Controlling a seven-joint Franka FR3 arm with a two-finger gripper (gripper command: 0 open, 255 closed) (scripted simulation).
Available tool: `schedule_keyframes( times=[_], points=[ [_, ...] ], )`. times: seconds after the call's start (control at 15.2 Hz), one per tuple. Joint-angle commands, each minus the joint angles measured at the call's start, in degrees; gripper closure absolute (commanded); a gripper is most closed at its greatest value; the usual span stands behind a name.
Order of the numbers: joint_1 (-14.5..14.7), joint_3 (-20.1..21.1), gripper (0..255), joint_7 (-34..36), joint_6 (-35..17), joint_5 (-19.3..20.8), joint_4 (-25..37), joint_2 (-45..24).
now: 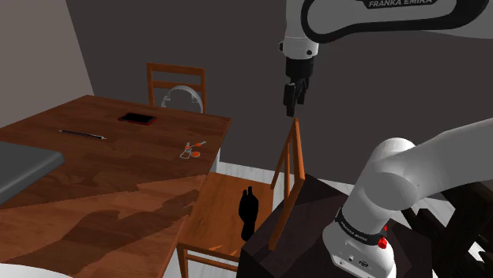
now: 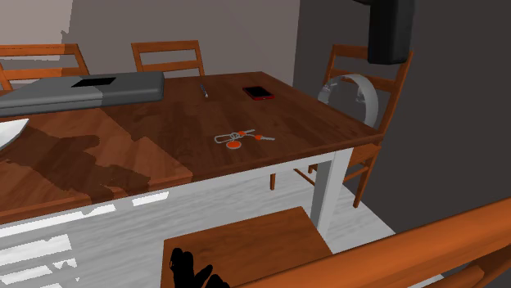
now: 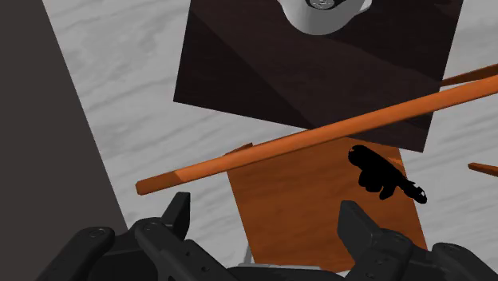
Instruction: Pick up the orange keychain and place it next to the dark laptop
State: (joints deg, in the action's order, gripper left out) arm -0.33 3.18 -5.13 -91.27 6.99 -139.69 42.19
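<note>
The orange keychain [image 1: 190, 149] lies on the brown wooden table [image 1: 118, 182] near the edge that faces the stand, an orange disc with a metal ring and keys [image 2: 237, 139]. The dark grey laptop [image 1: 16, 166] lies closed at the shoulder view's left edge, far from the keychain [image 2: 82, 88]. My black gripper [image 1: 294, 96] hangs high over a wooden chair, to the right of the table and well above the keychain. In the wrist view my gripper [image 3: 267, 219] is open, its fingers [image 3: 177, 214] apart with nothing between them.
A red-edged phone [image 1: 137, 118] and a pen [image 1: 81, 133] lie further back on the table. A chair [image 1: 229, 209] with a small black object [image 1: 248, 213] on its seat stands between the table and the stand [image 1: 316, 221]. Another chair at the far end carries a white band [image 1: 183, 97].
</note>
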Motion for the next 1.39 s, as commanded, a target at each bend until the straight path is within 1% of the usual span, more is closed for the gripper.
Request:
schedule_keyframes(
  times=[0.0, 0.33, 0.66, 0.99, 1.32],
  points=[
    [0.00, 0.00, 0, 0.00, 0.00, 0.00, 0.00, 0.00],
    [1.54, 1.73, 0, 2.00, -8.45, -2.39, 0.36, -8.01],
    [2.92, 3.54, 0, 3.67, -16.21, -4.20, 2.49, -16.94],
    [4.13, 5.36, 0, 5.18, -22.89, -5.31, 6.33, -26.43],
    [5.28, 7.10, 0, 6.67, -28.26, -5.61, 11.81, -36.16]
  ],
)
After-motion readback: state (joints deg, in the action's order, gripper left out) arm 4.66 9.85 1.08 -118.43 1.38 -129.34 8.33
